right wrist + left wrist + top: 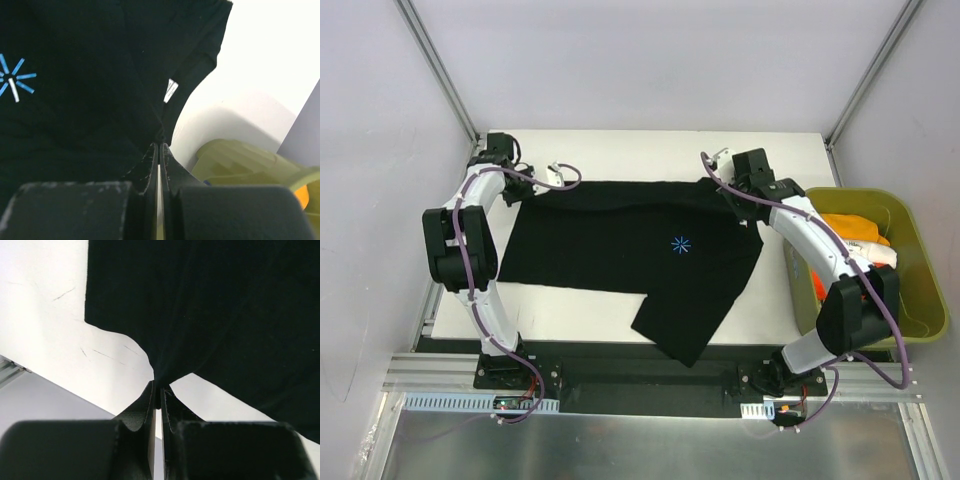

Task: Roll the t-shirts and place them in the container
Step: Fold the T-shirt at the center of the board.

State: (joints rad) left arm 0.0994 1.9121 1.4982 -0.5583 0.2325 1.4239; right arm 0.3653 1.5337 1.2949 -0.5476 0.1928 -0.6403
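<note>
While pinched at two far points, black t-shirt point(620, 250): spread flat across the middle of the bench point(650, 150), blue starburst print point(680, 244) facing up, right of centre.
Near-right part of the shirt: runs diagonally past the near edge of the bench onto the dark rail, not lying square.
Left jaws: closed on a small peak of black cloth at the shirt's far-left edge, plain in the left wrist view.
Right jaws: closed on a fold of black cloth at the far-right side, close to a small white tag point(170, 91).
Left arm point(470, 240) and right arm point(810, 235): both reach to the shirt's far edge, well apart.
Other t-shirts: orange bundle point(845, 225) and white bundle point(876, 252) lie in the olive-yellow bin point(920, 250) at the right of the bench.
Step in hand, as judged: straightening the black shirt; rolling not yet begun.
How to do it well: move both pinches together and level, so the cloth is taut without skewing. Draw the overhanging part fully onto the bench. Release only once the cloth lies smooth.
Risk: thin pinches may slip, or one side leading may wrinkle the cloth.
</note>
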